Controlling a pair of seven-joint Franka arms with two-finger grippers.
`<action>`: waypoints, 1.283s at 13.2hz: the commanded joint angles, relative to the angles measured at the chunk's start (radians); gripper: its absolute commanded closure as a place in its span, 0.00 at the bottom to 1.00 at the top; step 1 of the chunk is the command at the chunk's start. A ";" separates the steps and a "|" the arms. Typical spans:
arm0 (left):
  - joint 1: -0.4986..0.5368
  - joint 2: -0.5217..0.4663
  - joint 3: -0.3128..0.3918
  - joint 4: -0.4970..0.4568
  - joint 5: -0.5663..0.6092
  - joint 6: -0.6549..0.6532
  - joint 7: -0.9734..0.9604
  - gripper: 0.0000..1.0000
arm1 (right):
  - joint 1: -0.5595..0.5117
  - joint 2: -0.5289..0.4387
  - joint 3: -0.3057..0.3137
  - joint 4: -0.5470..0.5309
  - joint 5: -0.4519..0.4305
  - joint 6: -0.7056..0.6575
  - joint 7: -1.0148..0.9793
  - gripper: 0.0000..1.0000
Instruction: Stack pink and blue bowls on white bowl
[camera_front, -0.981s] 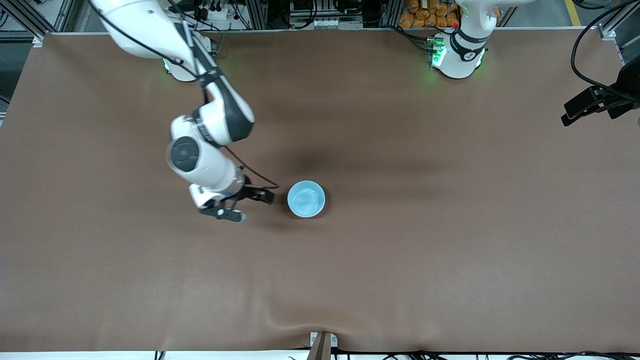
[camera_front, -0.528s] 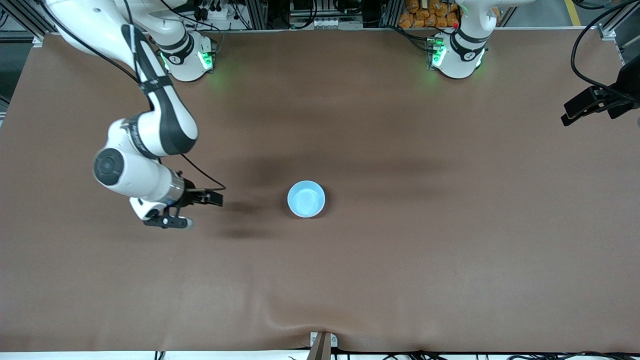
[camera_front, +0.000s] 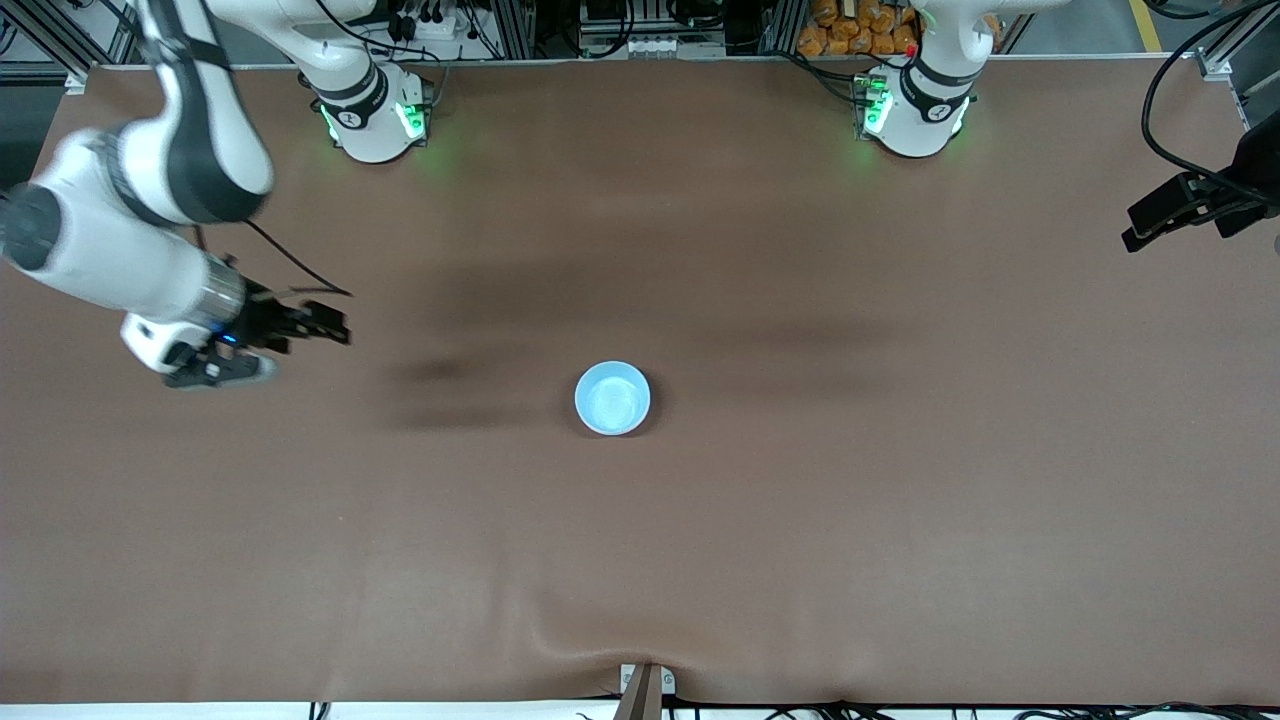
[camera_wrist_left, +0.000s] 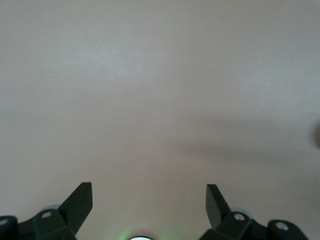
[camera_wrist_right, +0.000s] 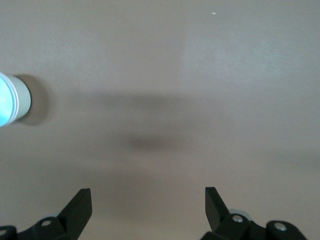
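A blue bowl (camera_front: 612, 398) is sitting upright near the middle of the brown table (camera_front: 800, 500); the right wrist view is showing a white wall (camera_wrist_right: 21, 98) below its blue inside, so it is resting in a white bowl. No pink rim is showing. The right tool (camera_front: 270, 345) is hanging over bare table toward the right arm's end, well apart from the stack, its fingers (camera_wrist_right: 80, 205) standing wide apart and holding nothing. The left arm is waiting at its end of the table, its left tool (camera_wrist_left: 149, 205) likewise spread wide over bare table.
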 joint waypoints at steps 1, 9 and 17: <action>-0.001 -0.013 0.004 -0.013 -0.015 -0.010 0.012 0.00 | -0.043 -0.035 0.017 0.133 -0.090 -0.186 -0.031 0.00; -0.001 -0.013 0.004 -0.021 -0.015 -0.010 0.012 0.00 | -0.028 -0.031 -0.050 0.445 -0.154 -0.481 0.144 0.00; -0.001 -0.015 0.004 -0.024 -0.015 -0.021 0.012 0.00 | -0.014 -0.033 -0.052 0.477 -0.161 -0.514 0.167 0.00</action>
